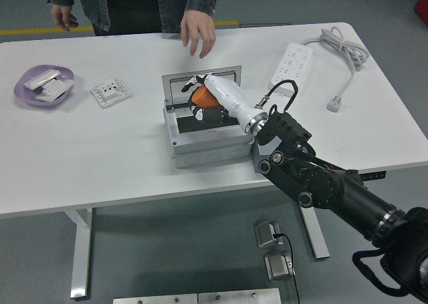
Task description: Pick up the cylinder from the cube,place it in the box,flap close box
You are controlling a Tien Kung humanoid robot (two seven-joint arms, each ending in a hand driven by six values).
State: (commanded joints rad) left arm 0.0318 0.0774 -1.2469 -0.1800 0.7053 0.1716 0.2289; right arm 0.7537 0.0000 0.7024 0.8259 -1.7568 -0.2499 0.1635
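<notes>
While the right hand [204, 102] gripped the orange cylinder [202, 98] over the open grey box [200, 138] mid-desk, best practice looked like lowering fully inside before releasing, clear of the upright lid [175, 83].

A purple dish [27, 83] holding white pieces sits far left on the tabletop [100, 157], a white socket plate [110, 93] beside it; a white power strip [291, 67] lies far right; a person's hand [198, 32] hovers above the far edge
</notes>
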